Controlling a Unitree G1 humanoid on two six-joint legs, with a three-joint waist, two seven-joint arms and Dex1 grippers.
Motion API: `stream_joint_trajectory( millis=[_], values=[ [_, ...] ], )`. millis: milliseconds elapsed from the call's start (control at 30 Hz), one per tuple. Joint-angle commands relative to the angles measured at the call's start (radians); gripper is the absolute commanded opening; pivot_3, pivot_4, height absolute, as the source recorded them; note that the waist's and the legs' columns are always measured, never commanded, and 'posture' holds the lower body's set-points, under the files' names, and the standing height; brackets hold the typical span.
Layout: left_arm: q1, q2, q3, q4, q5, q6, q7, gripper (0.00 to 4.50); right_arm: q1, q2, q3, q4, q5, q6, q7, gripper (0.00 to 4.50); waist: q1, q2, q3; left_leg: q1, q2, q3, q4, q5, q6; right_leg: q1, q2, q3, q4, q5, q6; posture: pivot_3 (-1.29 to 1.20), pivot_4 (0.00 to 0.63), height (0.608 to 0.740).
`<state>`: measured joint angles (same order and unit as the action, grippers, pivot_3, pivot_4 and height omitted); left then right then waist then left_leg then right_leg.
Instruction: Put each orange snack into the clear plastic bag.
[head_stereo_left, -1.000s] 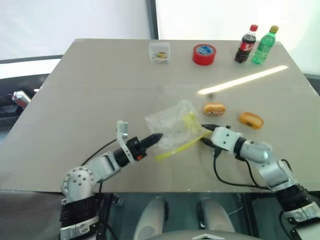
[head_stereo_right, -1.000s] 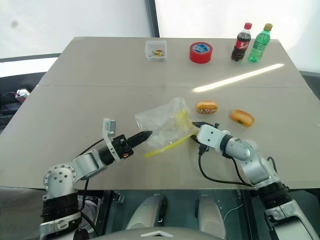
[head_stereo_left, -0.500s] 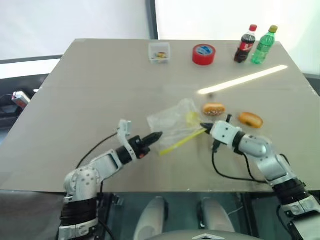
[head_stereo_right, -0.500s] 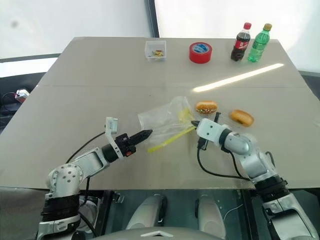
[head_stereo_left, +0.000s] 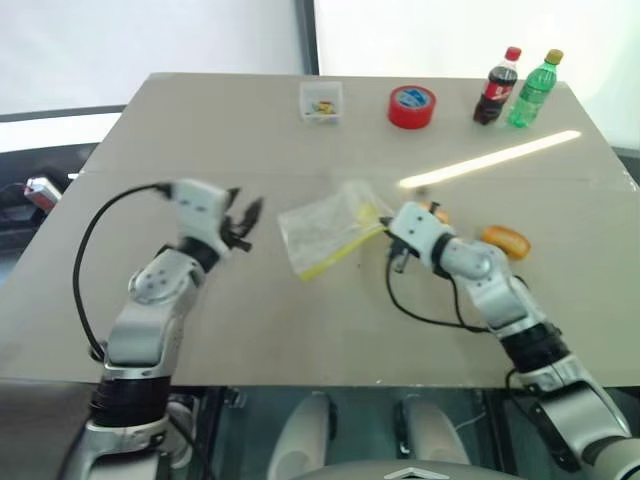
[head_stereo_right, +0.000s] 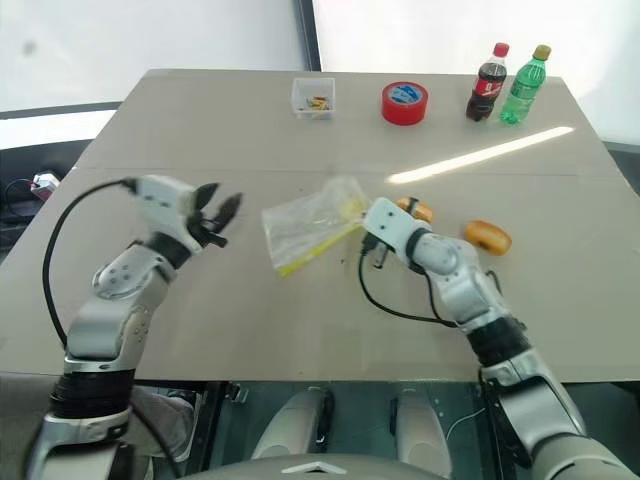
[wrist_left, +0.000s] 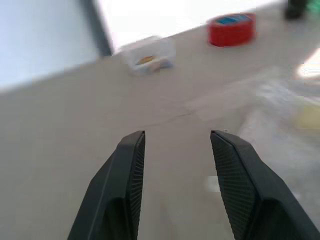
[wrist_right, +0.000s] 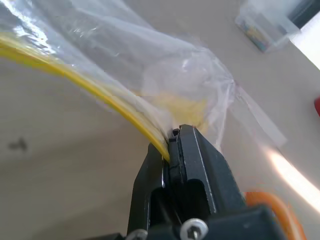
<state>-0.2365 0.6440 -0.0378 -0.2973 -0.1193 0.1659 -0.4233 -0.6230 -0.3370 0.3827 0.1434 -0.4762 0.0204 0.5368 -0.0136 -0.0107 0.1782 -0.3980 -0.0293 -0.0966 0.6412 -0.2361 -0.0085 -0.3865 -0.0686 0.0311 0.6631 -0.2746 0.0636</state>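
My right gripper is shut on the yellow-strip edge of the clear plastic bag, which trails from it towards my left arm; the right wrist view shows the strip pinched in the gripper. One orange snack lies on the table to the right of that arm. The other orange snack peeks out just behind the right gripper, partly hidden. My left gripper hovers open, left of the bag and apart from it, with nothing between its fingers.
Along the table's far edge stand a small clear square tub, a red tape roll, a cola bottle and a green bottle. A bright strip of light crosses the table behind the snacks.
My left gripper let go of the bag, opened, rolled over and rose to the left. My right gripper shut on the bag's yellow edge and carried it up and forward.
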Motion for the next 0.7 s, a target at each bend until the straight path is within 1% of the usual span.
stream_joint_trajectory(
  millis=[33,133,300,467,567,700],
  values=[
    [0.033,-0.006,-0.030,-0.045,0.068,-0.074,-0.007,2.19,-0.036,-0.004,0.007,0.038,-0.029,-0.029,-0.037,0.00,0.000,-0.001,0.000,0.000,0.000,0.000,0.000,0.000,0.000,0.000,0.000,0.000,0.000,0.000,0.000,0.00,0.150,0.740],
    [0.090,0.036,-0.095,-0.021,0.196,-0.145,-0.030,2.19,-0.063,-0.003,0.010,0.086,-0.039,-0.041,-0.055,0.00,-0.005,-0.001,0.000,-0.001,0.000,0.000,-0.004,0.000,0.000,-0.003,0.000,0.000,0.000,0.000,0.000,0.00,0.150,0.740],
    [0.137,0.017,-0.095,0.052,0.322,-0.198,0.047,2.19,-0.086,0.001,-0.010,0.116,-0.038,-0.024,-0.084,0.00,-0.011,-0.001,0.000,-0.002,0.003,0.005,-0.006,0.000,0.000,-0.009,0.003,0.005,0.002,0.000,0.000,0.00,0.150,0.740],
    [0.138,-0.015,-0.114,0.077,0.358,-0.220,0.041,2.19,-0.078,0.007,-0.004,0.104,-0.038,-0.015,-0.093,0.00,-0.014,-0.001,0.000,-0.002,0.003,0.006,-0.005,-0.002,0.004,-0.009,0.003,0.006,0.003,0.000,0.000,0.00,0.150,0.740],
    [0.113,-0.026,-0.119,0.109,0.383,-0.242,0.046,2.19,-0.074,0.014,0.001,0.079,-0.037,-0.005,-0.085,0.00,-0.019,-0.001,0.000,-0.001,0.003,0.006,-0.005,-0.002,0.004,-0.009,0.003,0.006,0.004,0.000,0.000,0.00,0.150,0.740],
    [0.094,-0.039,-0.132,0.139,0.363,-0.283,0.011,2.19,-0.070,0.023,0.002,0.051,-0.029,0.012,-0.070,0.00,-0.024,-0.001,0.000,-0.001,0.004,0.006,-0.004,-0.002,0.004,-0.010,0.003,0.007,0.008,0.000,0.000,0.00,0.150,0.740]
  ],
)
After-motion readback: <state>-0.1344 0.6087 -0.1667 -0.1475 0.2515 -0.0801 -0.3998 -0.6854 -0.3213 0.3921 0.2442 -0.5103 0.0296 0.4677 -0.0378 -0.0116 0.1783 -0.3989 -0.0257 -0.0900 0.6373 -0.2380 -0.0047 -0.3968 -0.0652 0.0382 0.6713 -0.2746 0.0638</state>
